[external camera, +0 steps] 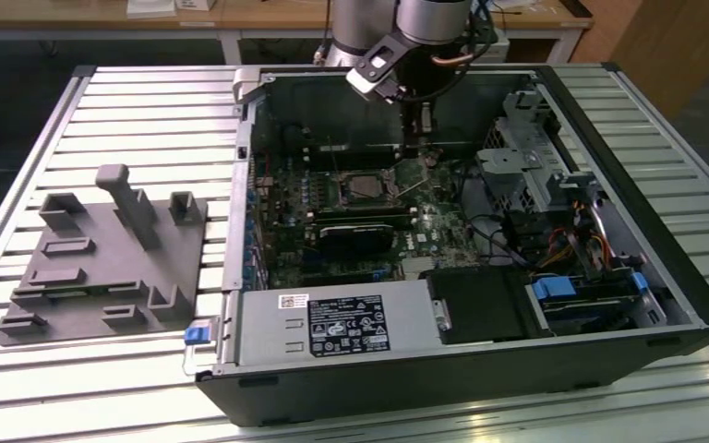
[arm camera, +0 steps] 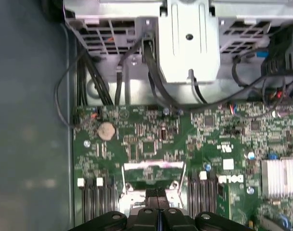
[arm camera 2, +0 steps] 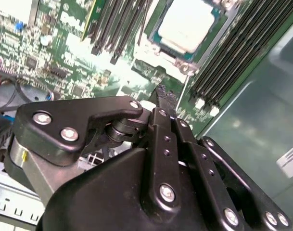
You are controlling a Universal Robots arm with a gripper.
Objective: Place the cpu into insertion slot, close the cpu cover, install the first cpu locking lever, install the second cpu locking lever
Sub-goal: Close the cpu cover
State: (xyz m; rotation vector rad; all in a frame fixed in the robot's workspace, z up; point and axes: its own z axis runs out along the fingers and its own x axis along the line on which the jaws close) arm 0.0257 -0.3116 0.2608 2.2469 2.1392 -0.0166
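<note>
**Pincer closed beside the socket**

I see the pincer [arm camera 2: 164, 93] with its fingers pressed together and nothing visible between them. It hangs just above the green motherboard [arm camera: 151, 130], near the insertion slot [arm camera 2: 170, 47]. The cpu [arm camera 2: 187, 21] lies flat in that slot, and the cpu cover [arm camera 2: 148, 50] frames it. The open computer case [external camera: 650, 277] sits on the slatted worktop [external camera: 145, 111].

cpu [arm camera 2: 184, 24] cut at edge, pincer [arm camera 2: 164, 95] hides pt of board [arm camera 2: 50, 43]
</note>
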